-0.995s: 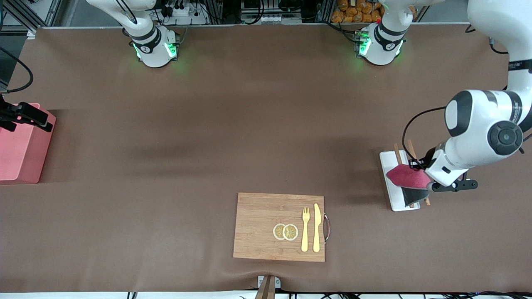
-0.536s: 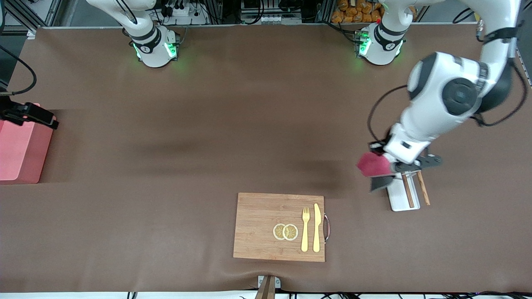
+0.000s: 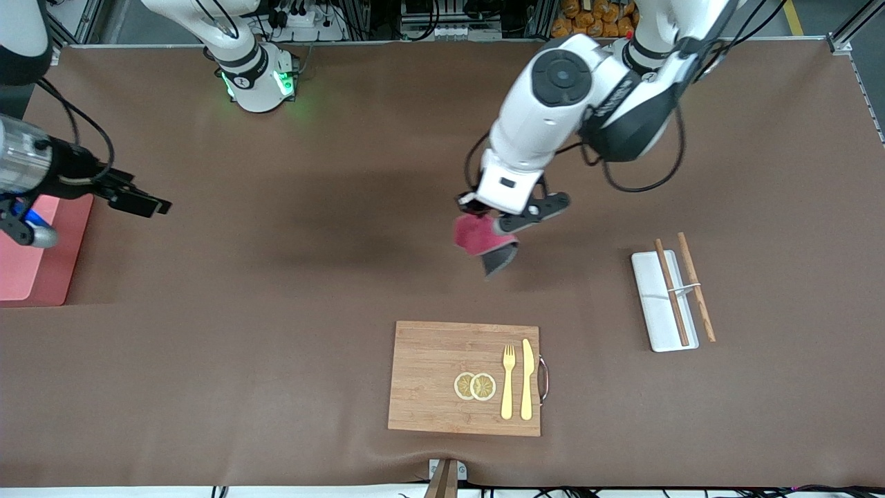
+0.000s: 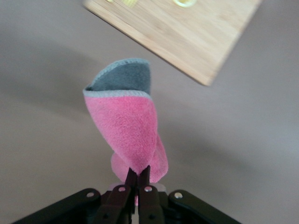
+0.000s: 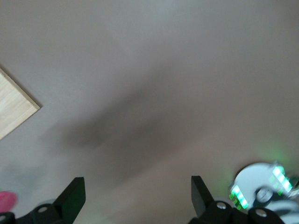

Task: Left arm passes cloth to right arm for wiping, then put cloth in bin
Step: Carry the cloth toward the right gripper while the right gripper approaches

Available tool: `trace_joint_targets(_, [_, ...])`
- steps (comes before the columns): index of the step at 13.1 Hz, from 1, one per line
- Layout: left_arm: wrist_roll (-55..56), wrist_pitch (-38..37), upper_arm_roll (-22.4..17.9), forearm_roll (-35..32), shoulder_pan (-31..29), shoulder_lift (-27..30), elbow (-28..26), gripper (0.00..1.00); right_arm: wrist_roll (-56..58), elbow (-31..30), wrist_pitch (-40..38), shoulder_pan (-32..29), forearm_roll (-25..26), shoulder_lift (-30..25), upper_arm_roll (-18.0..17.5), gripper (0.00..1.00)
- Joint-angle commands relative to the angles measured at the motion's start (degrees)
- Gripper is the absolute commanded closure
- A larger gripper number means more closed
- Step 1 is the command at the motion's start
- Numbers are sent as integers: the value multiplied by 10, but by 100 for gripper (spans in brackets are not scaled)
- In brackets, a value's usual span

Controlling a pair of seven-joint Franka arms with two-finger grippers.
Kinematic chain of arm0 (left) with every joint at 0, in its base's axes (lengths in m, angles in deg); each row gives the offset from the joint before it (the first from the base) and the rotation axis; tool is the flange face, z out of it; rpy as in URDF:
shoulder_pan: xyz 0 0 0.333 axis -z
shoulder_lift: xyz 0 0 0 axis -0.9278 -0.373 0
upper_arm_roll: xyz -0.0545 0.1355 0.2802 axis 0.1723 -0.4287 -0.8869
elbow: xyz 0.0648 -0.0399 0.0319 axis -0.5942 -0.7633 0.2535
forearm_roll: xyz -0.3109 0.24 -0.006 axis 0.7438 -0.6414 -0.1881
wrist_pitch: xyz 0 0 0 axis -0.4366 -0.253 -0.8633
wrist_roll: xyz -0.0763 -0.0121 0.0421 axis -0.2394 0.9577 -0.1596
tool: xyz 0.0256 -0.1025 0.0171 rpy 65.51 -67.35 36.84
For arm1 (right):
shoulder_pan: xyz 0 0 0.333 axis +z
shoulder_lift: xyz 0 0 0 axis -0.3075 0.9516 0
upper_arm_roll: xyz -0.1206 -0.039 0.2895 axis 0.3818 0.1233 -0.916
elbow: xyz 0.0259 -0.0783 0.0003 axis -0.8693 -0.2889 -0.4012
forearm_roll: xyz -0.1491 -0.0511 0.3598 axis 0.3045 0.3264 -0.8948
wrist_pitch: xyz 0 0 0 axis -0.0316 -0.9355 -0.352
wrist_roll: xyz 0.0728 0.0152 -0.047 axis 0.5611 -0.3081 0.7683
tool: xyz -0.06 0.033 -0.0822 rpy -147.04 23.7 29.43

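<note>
The cloth is crimson-pink with a dark grey reverse and hangs folded from my left gripper, which is shut on it in the air over the middle of the table. In the left wrist view the cloth droops from the closed fingertips of the left gripper. The salmon-pink bin stands at the right arm's end of the table. My right gripper is open and empty over bare table beside the bin; the right wrist view shows the right gripper with its fingers wide apart.
A wooden cutting board with a yellow fork, a knife and two lemon slices lies near the front edge; it also shows in the left wrist view. A white tray with chopsticks lies toward the left arm's end.
My left arm has carried the cloth from over the white tray to over the middle of the table. My right gripper has moved off the bin toward the middle.
</note>
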Motion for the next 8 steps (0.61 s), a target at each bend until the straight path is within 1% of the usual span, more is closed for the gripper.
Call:
trace_joint_targets(1, [28, 107, 0, 50, 40, -89, 94, 100, -130, 5, -8, 13, -68, 28, 1, 0])
trace_joint_targets(2, [28, 176, -2, 70, 72, -115, 109, 100, -176, 5, -8, 12, -112, 43, 2, 0])
trace_joint_targets(3, [26, 248, 1, 85, 83, -148, 123, 100, -208, 5, -8, 11, -153, 60, 2, 0])
trace_joint_targets(4, [27, 313, 8, 99, 105, -175, 135, 100, -222, 5, -7, 11, -179, 78, 2, 0])
trace_joint_targets(5, [28, 357, 4, 102, 130, -189, 138, 100, -227, 5, -6, 11, -197, 97, 2, 0])
trace_joint_targets(6, [28, 384, 5, 106, 137, -202, 138, 100, -234, 5, -3, 12, -215, 115, 2, 0])
trace_joint_targets(7, [29, 412, 7, 121, 144, -207, 139, 100, -235, 5, 0, 11, -227, 134, 2, 0])
trace_joint_targets(8, [29, 439, 7, 152, 154, -208, 140, 100, -236, 5, 17, 13, -235, 148, 2, 0])
